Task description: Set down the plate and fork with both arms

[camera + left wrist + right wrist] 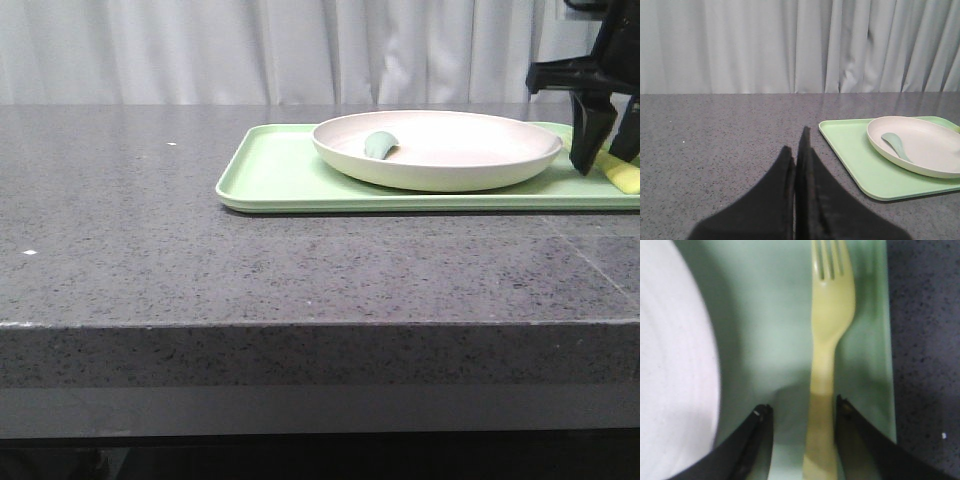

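The cream plate sits on the light-green tray and shows in the left wrist view and the right wrist view. The pale-yellow fork lies flat on the tray beside the plate; its end shows in the front view. My right gripper is open, low over the tray, its fingers either side of the fork's handle, which lies closer to one finger. It shows at the far right of the front view. My left gripper is shut and empty, over the bare counter, apart from the tray.
A small grey-green utensil lies in the plate, also in the left wrist view. The grey speckled counter stretches left of the tray, its front edge near. A white curtain hangs behind.
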Available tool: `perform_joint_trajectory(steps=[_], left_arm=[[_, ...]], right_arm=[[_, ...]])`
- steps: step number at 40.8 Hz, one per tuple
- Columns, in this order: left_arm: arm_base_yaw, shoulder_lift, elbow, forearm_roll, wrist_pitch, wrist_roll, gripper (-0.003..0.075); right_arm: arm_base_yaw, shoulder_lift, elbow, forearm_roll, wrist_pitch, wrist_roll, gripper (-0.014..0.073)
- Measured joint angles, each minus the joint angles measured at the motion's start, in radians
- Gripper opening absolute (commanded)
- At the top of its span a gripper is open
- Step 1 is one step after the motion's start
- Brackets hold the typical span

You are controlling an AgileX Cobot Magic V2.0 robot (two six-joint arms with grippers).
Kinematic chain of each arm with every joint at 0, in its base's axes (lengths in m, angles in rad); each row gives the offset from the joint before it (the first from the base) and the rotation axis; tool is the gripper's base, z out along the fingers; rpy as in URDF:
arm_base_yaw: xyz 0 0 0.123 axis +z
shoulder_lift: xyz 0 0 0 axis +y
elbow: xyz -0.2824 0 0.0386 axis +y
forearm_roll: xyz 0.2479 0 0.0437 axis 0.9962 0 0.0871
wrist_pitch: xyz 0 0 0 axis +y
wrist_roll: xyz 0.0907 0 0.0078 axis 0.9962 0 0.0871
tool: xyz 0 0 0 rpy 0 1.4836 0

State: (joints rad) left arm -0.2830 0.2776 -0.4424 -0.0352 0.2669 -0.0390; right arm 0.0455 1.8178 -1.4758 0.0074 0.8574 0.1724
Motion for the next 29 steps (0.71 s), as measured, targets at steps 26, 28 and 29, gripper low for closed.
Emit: perform_joint_trajectory(steps=[26,28,29], left_arm=[[0.0,0.0,0.0,0.0,0.0,0.0,-0.0018],[0.0,0.0,0.0,0.0,0.0,0.0,-0.0018],[0.0,0.0,0.0,0.0,0.0,0.0,-0.0018]], right_arm=[[0.0,-0.483,0.116,0.0,0.035,-0.019,-0.0067],[0.0,-0.544,0.188,0.0,0.013,-0.019,-0.0067],[0.0,-0.568,0.205,0.0,0.002,-0.021,-0.0067]])
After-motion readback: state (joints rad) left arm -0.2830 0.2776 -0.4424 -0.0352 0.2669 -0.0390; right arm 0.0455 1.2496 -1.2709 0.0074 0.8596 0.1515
